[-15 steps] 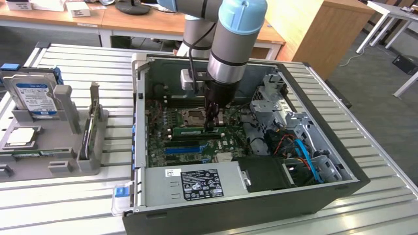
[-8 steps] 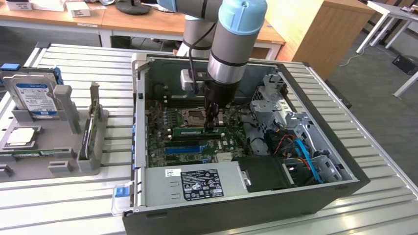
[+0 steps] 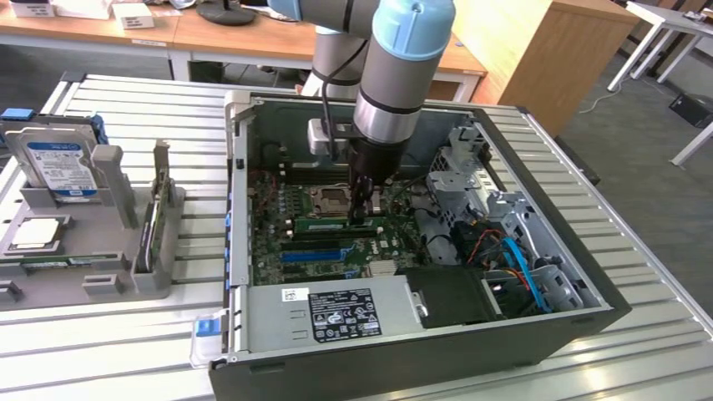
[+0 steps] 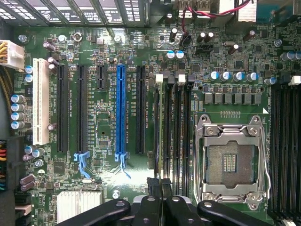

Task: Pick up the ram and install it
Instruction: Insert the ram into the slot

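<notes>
The ram (image 3: 326,224) is a long green stick standing on edge in a black memory slot beside the CPU socket (image 3: 332,199), inside the open computer case (image 3: 240,251). My gripper (image 3: 359,219) reaches straight down into the case and meets the end of the ram on the exterior view's right. In the wrist view the ram (image 4: 160,127) shows edge-on as a thin line, running away from my gripper (image 4: 160,184). The black fingers (image 4: 151,183) are shut around that near end. The blue slot connector (image 4: 120,110) lies parallel, a few slots away.
Empty black memory slots (image 4: 181,122) lie between the ram and the socket (image 4: 231,162). A power supply (image 3: 346,313) and a drive cage with cables (image 3: 502,242) crowd the case. On the exterior view's left, a grey fixture (image 3: 106,251) holds a hard drive (image 3: 62,167).
</notes>
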Action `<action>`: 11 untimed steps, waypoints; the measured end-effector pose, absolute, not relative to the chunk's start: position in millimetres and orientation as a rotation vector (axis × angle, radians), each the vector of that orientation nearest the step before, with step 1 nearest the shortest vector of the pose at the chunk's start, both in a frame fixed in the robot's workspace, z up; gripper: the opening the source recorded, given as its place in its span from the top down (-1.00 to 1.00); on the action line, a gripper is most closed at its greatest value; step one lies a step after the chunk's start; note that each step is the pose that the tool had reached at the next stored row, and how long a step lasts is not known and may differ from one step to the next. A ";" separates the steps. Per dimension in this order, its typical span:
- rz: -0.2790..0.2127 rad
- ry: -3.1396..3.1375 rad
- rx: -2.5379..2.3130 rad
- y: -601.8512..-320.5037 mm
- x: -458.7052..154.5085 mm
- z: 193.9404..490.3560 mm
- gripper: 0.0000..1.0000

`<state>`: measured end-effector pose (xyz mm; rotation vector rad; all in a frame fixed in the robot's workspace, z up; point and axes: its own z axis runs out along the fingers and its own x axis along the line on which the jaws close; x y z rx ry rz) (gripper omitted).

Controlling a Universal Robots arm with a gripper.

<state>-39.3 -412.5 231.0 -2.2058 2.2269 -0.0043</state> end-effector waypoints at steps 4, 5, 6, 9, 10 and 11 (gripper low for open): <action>-0.004 2.227 -2.205 -412.4 -39.3 230.3 0.76; -0.004 2.227 -2.206 -412.4 -39.3 230.0 0.76; -0.004 2.227 -2.206 -412.5 -39.3 229.8 0.76; -0.004 2.227 -2.206 -412.5 -39.3 229.6 0.76; -0.004 2.227 -2.206 -412.5 -39.3 229.2 0.76; -0.004 2.227 -2.206 -412.4 -39.3 228.9 0.76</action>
